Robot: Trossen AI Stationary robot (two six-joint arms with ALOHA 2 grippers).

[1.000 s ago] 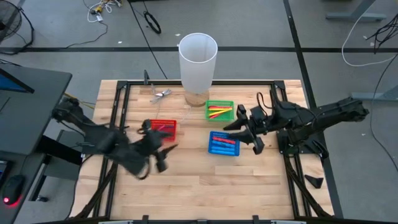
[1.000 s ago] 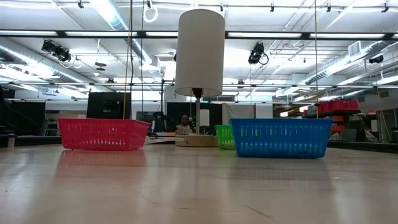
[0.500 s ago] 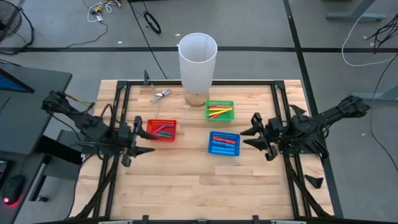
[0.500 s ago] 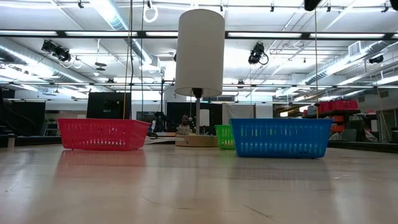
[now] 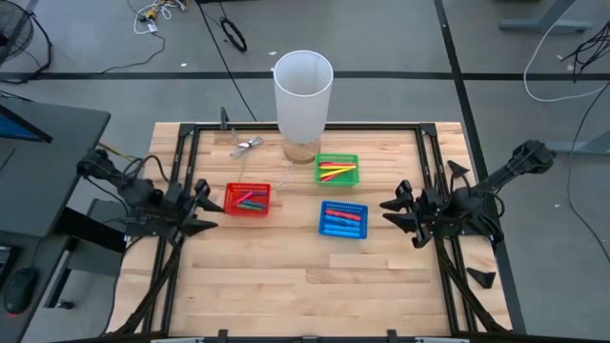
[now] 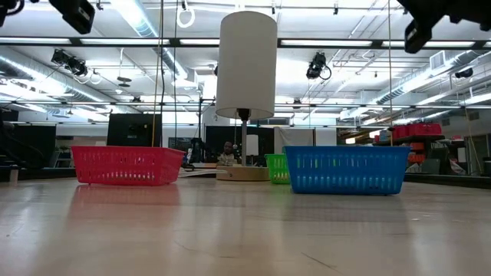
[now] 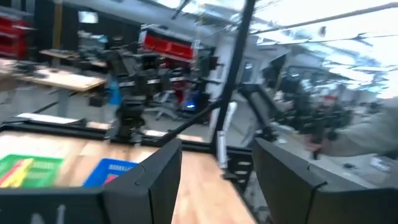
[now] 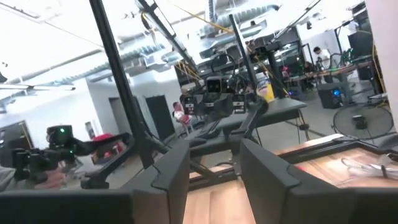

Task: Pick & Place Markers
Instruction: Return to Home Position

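Tabletop (image 5: 286, 262) — markers (image 5: 341, 222) plain overhead, hidden low-down

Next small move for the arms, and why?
Probably fold both arms back to rest. The left hand and right hand are open and empty near the wooden table's sides; thin coloured markers show only inside the red mesh basket, green mesh basket and blue mesh basket.

Bright, even overhead light on my screens, ceiling strips (image 6: 142, 17) glaring left of the white cylinder (image 6: 246, 65), soft sheen on the table (image 6: 230, 230) before it, shadows faint, left wrist view smeared, right wrist background washed out.
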